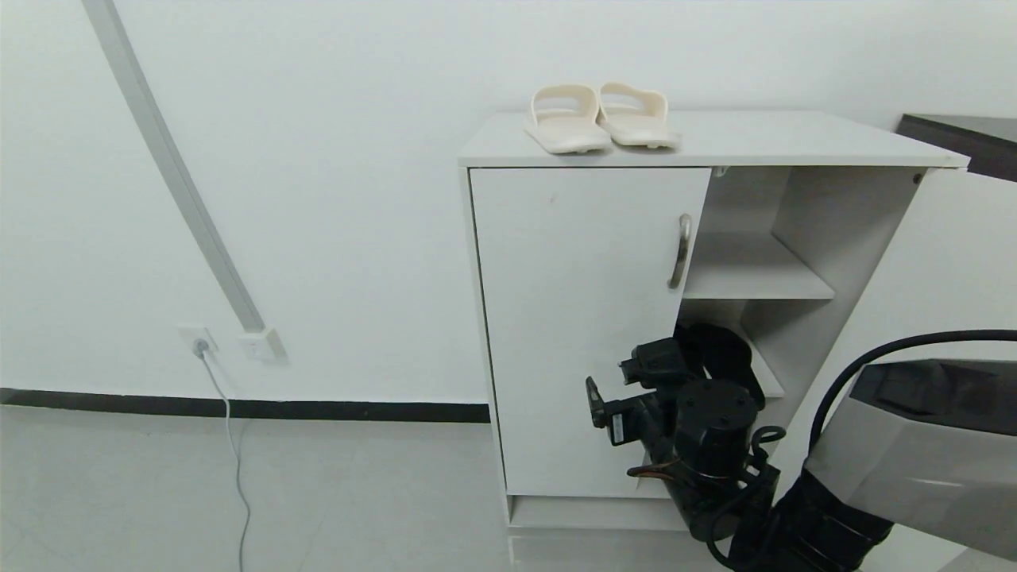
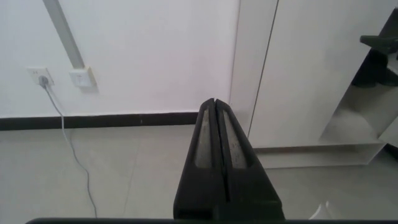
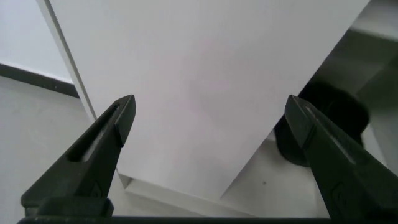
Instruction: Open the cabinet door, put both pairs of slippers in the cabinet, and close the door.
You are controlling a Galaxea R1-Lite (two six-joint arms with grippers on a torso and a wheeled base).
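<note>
Right end effector (image 3: 211, 106) spread wide, left end effector (image 2: 214, 102) pressed together, smooth cream slippers (image 1: 568, 133) atop flat white cabinet (image 1: 755, 135)

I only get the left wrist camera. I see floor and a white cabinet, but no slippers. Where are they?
Observer: The cream slippers sit side by side on top of the cabinet.
Operator: Is the cabinet open yet?
Observer: Yes, its right door is swung wide open.
Operator: Is anything inside?
Observer: A dark shape rests on the lower shelf. It looks like black slippers, but I can't be sure.
</note>
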